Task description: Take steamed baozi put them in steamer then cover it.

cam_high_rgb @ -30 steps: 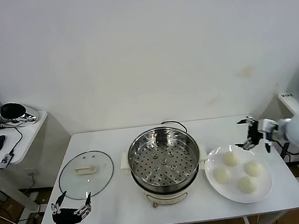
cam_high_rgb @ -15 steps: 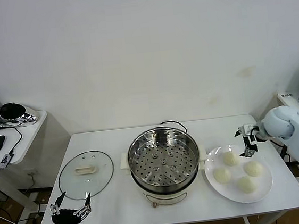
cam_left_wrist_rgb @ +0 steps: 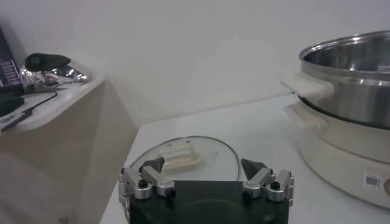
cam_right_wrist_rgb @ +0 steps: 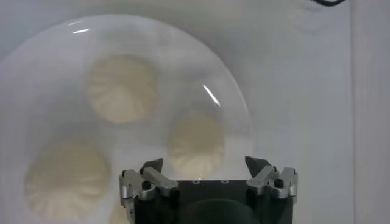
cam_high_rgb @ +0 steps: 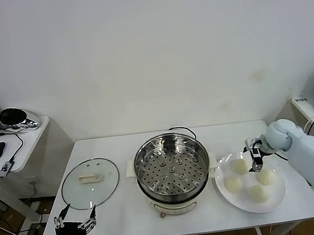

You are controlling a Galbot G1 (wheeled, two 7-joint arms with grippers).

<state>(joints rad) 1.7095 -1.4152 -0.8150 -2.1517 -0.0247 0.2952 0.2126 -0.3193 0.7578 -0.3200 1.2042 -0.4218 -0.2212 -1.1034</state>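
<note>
Several cream-white baozi (cam_high_rgb: 233,183) lie on a white plate (cam_high_rgb: 277,194) at the table's right. My right gripper (cam_high_rgb: 254,155) hovers open over the plate's far side, next to the far baozi (cam_high_rgb: 241,166). In the right wrist view its open gripper (cam_right_wrist_rgb: 208,164) has one baozi (cam_right_wrist_rgb: 195,145) just ahead of it, with nothing between the fingers. The steamer (cam_high_rgb: 173,172) stands open mid-table with its perforated tray bare. The glass cover (cam_high_rgb: 90,182) lies flat to the steamer's left. My left gripper (cam_high_rgb: 75,222) waits open at the front left edge, and its wrist view shows that gripper (cam_left_wrist_rgb: 203,164) facing the cover (cam_left_wrist_rgb: 183,159).
A side table (cam_high_rgb: 13,141) at the far left carries a mouse, a cable and a shiny headset. A black cord runs behind the steamer (cam_left_wrist_rgb: 347,79). The steamer's cream handle juts toward the cover.
My right gripper has moved left and down from beyond the plate's far right rim to above the plate beside the far baozi. The left arm has stayed put.
</note>
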